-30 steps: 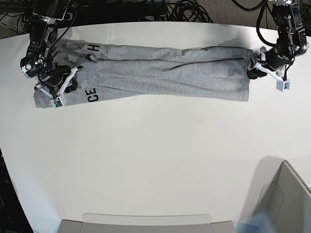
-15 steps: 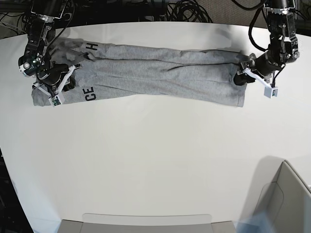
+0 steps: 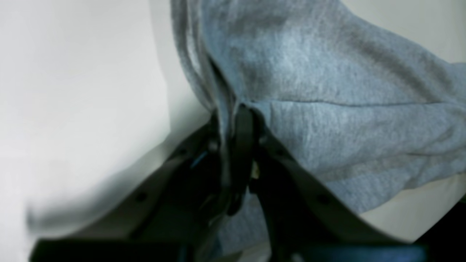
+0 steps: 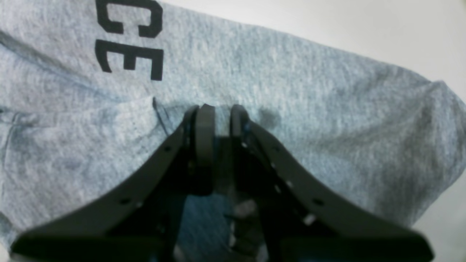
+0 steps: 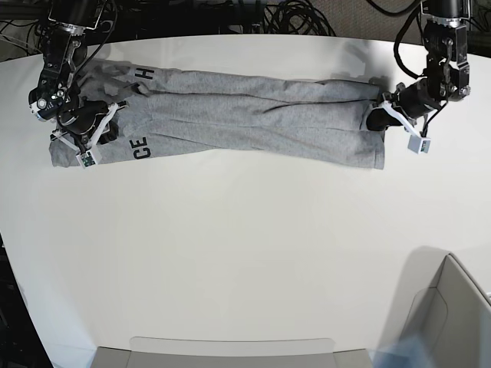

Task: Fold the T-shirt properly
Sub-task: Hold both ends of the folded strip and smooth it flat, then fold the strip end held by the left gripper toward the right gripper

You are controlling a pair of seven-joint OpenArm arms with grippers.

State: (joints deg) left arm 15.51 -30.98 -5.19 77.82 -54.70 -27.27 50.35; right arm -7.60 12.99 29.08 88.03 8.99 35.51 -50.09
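Note:
The grey T-shirt (image 5: 245, 115) lies folded into a long narrow strip across the far side of the white table (image 5: 245, 245). Black letters (image 5: 140, 148) show near its left end. My left gripper (image 5: 377, 119) is at the strip's right end. In the left wrist view this gripper (image 3: 233, 116) is shut on a bunched fold of the T-shirt (image 3: 327, 91). My right gripper (image 5: 103, 130) sits on the strip's left end. The right wrist view shows that gripper (image 4: 221, 116) nearly closed, with a small ridge of the T-shirt (image 4: 291, 109) between its fingers, just below the letters (image 4: 127, 47).
A grey box (image 5: 453, 314) stands at the near right corner. A shallow tray's rim (image 5: 230, 349) runs along the near edge. Dark cables (image 5: 291, 15) lie beyond the table's far edge.
My left gripper has moved inward onto the strip's right end and closed on the fabric, pushing that end slightly left. The right gripper has barely shifted.

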